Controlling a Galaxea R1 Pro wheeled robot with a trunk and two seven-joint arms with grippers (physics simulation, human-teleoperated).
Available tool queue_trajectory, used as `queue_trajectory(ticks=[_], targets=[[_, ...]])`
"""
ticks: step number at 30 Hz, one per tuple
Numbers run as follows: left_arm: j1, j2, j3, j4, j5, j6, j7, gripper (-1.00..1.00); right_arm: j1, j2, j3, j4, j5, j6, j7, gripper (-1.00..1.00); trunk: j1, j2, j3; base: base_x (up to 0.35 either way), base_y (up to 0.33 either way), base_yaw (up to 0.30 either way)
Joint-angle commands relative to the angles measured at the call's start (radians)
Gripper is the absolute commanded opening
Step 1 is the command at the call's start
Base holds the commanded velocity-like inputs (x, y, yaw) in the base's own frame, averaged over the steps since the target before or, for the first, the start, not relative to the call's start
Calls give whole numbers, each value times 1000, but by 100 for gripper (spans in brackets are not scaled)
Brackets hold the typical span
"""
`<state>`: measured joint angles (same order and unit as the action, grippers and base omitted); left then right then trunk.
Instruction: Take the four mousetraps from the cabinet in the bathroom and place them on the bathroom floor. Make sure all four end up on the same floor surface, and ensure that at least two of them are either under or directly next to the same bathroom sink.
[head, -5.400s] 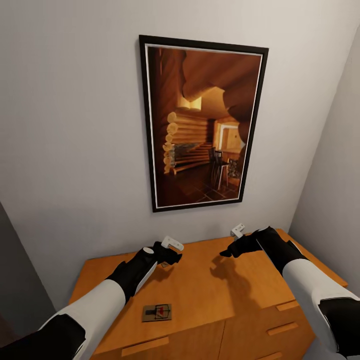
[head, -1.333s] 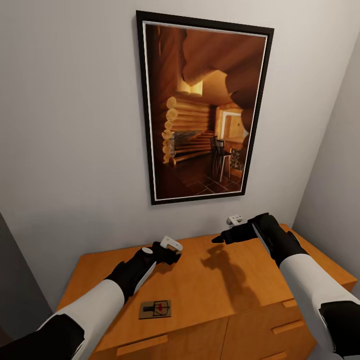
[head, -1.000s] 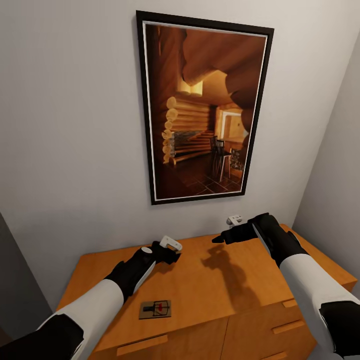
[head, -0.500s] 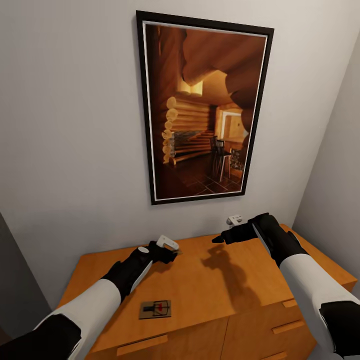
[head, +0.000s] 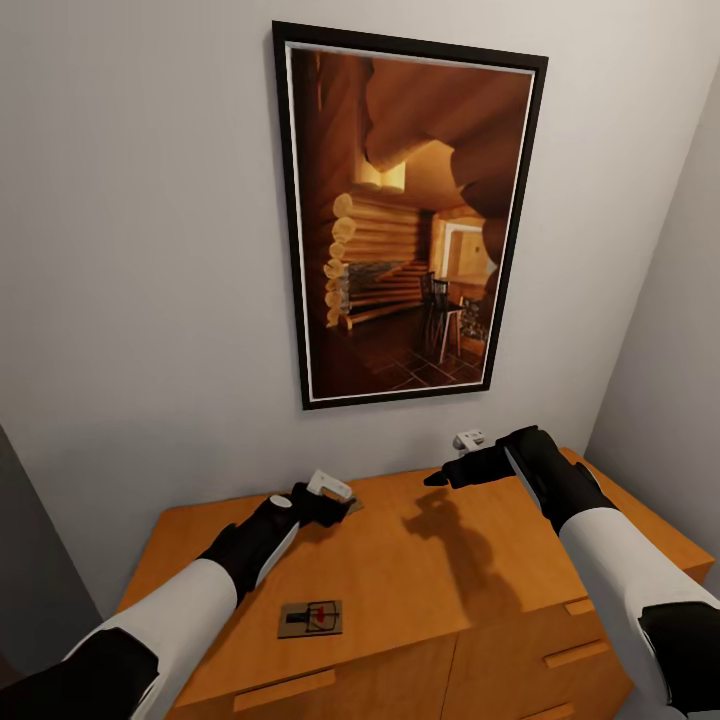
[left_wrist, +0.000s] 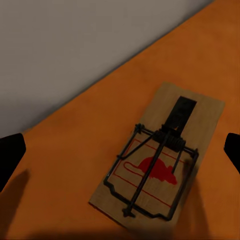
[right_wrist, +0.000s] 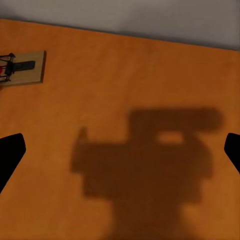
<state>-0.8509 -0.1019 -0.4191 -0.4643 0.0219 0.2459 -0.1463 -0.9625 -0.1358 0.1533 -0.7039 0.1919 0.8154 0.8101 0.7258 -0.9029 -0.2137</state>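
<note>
- An orange-brown wooden cabinet (head: 430, 590) stands against a pale wall, with a flat top and bar handles on its drawer fronts.
- A tall black-framed picture (head: 405, 220) of a log-cabin interior hangs on the wall above the cabinet.
- One mousetrap (head: 311, 619) lies flat near the front edge of the cabinet top, left of centre, a tan board with a black spring bar and a red bit.
- The left gripper (head: 335, 500) reaches over the back part of the cabinet top, close to the wall.
- In the left wrist view, a second mousetrap (left_wrist: 161, 164) lies flat on the wood just below the gripper, between its two dark fingertips (left_wrist: 10, 155), which sit wide apart at the picture's edges and touch nothing; the pincer is released.
- This second trap's edge peeks out beside the left gripper in the head view, near the back of the top.
- The right gripper (head: 450, 470) hovers above the right half of the cabinet top and casts a dark shadow (right_wrist: 150, 155) on the wood.
- In the right wrist view its fingertips are spread wide and empty, so this pincer is released too; a mousetrap shows at the far edge of that view.
</note>
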Motion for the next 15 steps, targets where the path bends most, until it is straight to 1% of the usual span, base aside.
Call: queue_trajectory(ticks=[1, 15], targets=[[-1, 0, -2, 0, 3, 5, -1, 100, -1, -1, 2, -2, 11, 1, 8, 100, 0, -1, -2, 0, 0, 0], [0, -11, -3, 9, 6, 3, -7, 100, -1, -1, 3, -1, 11, 1, 4, 100, 0, -1, -2, 0, 0, 0]])
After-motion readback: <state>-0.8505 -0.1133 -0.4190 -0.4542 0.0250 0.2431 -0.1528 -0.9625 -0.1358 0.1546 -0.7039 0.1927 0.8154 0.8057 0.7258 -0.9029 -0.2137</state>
